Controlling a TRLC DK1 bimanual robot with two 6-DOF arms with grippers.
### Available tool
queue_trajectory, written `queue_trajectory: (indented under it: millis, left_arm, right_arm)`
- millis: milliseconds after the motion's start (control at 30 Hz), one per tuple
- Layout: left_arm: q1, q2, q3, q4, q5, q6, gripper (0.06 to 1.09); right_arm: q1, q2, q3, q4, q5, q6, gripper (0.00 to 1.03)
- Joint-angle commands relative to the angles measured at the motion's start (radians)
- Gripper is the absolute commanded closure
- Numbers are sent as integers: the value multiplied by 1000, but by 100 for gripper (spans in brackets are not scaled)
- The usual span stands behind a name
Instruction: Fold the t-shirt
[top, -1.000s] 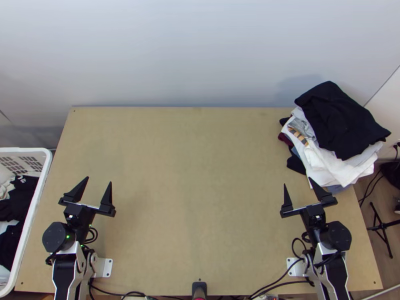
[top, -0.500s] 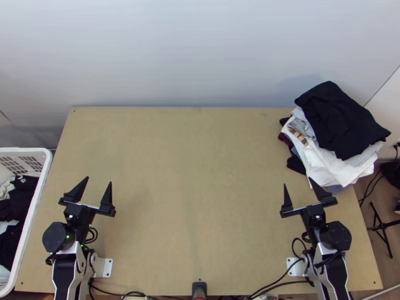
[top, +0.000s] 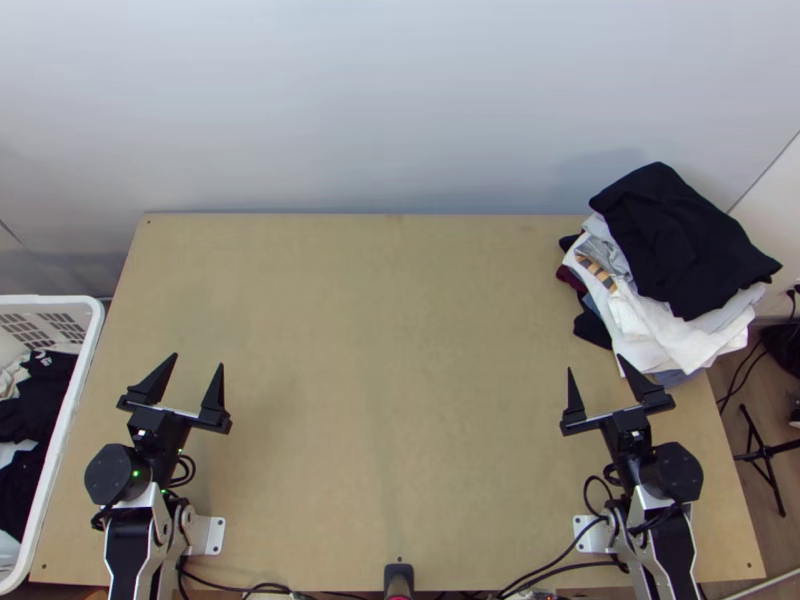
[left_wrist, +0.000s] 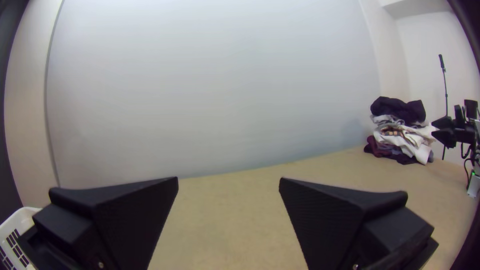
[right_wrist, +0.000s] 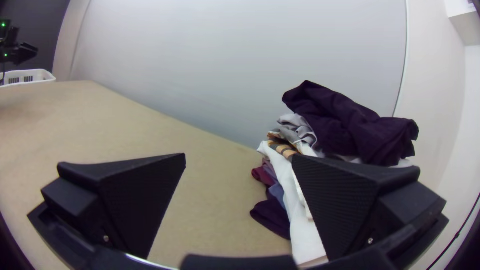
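As you look along from the left, a white basket (top: 50, 300) stands beside the table (top: 380, 400), dark and pale clothes (top: 45, 390) heaped inside it. Next comes the left gripper (top: 198, 360), over the table's near left part, its fingers spread wide and nothing held between them. Well apart from it, the right gripper (top: 596, 363) is spread wide too, gripping nothing, near a stack of clothes. At the table's far right, that stack has white pieces (top: 650, 330) beneath a folded black garment (top: 680, 240). Which piece is the t-shirt, I honestly can't tell.
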Motion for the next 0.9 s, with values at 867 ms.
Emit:
queue_trajectory:
  millis: [867]
  left_arm:
    - [0, 0, 0, 0, 0, 0, 10]
  right_arm:
    - [9, 0, 0, 2, 0, 232, 4]
